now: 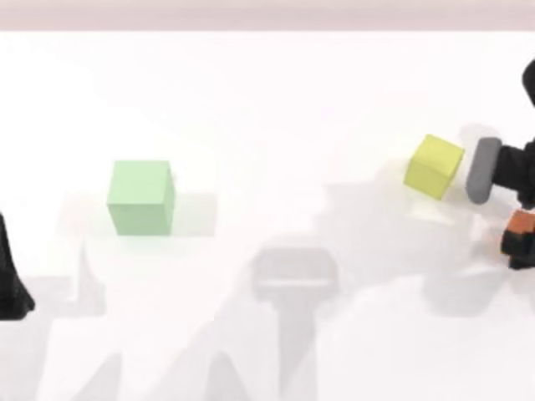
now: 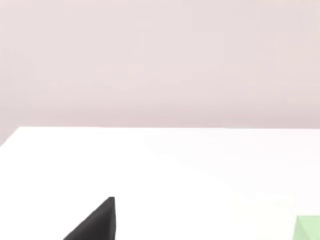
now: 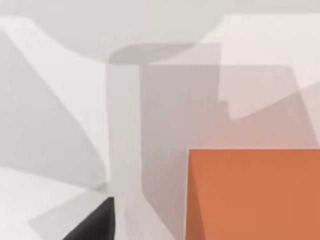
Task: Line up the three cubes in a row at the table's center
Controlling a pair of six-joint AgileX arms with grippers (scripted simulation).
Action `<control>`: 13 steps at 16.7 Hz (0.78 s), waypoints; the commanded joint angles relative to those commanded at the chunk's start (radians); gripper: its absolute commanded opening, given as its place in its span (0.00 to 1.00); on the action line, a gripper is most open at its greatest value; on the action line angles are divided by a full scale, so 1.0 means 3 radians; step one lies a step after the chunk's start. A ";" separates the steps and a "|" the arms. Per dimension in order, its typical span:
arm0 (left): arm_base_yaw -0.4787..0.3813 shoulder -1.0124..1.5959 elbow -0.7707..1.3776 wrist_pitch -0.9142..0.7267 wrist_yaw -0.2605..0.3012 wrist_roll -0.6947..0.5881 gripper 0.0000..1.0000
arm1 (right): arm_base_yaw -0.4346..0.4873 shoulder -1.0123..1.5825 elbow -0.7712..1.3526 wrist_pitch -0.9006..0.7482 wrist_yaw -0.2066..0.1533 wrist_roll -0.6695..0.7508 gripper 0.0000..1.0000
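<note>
Cubes occupy three separate spots on the white worktop (image 1: 267,109). The large pale green cube (image 1: 140,197) sits left of centre with bare surface on every side. The medium yellow-green cube (image 1: 434,166) sits toward the right, rotated relative to the worktop's edges, well apart from the green one. The small orange cube (image 1: 522,224) lies at the extreme right edge of the top view, close to the yellow-green cube and partly covered by dark parts of the right arm.

Open room: the central band between the green and yellow-green cubes carries only grey shadows. The far edge of the worktop runs along the top of the top view.

No brand, label or writing is legible on any cube or arm.

The right gripper (image 1: 520,242) is at the orange cube; whether it grips the cube cannot be told. The right wrist view shows one dark fingertip (image 3: 95,222) and the orange face large and close, a detail the top view largely hides. The left arm (image 1: 10,276) is parked at the left edge; its wrist view shows a single fingertip (image 2: 97,222), a corner of the green cube and the worktop's far edge, so its opening cannot be told.
</note>
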 joint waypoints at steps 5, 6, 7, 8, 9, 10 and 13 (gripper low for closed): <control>0.0000 0.0000 0.0000 0.0000 0.0000 0.0000 1.00 | 0.0004 0.0123 -0.0157 0.0254 0.0001 0.0002 1.00; 0.0000 0.0000 0.0000 0.0000 0.0000 0.0000 1.00 | 0.0004 0.0123 -0.0157 0.0254 0.0001 0.0002 1.00; 0.0000 0.0000 0.0000 0.0000 0.0000 0.0000 1.00 | 0.0004 0.0123 -0.0157 0.0254 0.0001 0.0002 1.00; 0.0000 0.0000 0.0000 0.0000 0.0000 0.0000 1.00 | 0.0004 0.0123 -0.0157 0.0254 0.0001 0.0002 0.92; 0.0000 0.0000 0.0000 0.0000 0.0000 0.0000 1.00 | 0.0004 0.0123 -0.0157 0.0254 0.0001 0.0002 0.85; 0.0000 0.0000 0.0000 0.0000 0.0000 0.0000 1.00 | 0.0004 0.0123 -0.0157 0.0254 0.0001 0.0002 0.77; 0.0000 0.0000 0.0000 0.0000 0.0000 0.0000 1.00 | 0.0004 0.0123 -0.0157 0.0254 0.0001 0.0002 0.55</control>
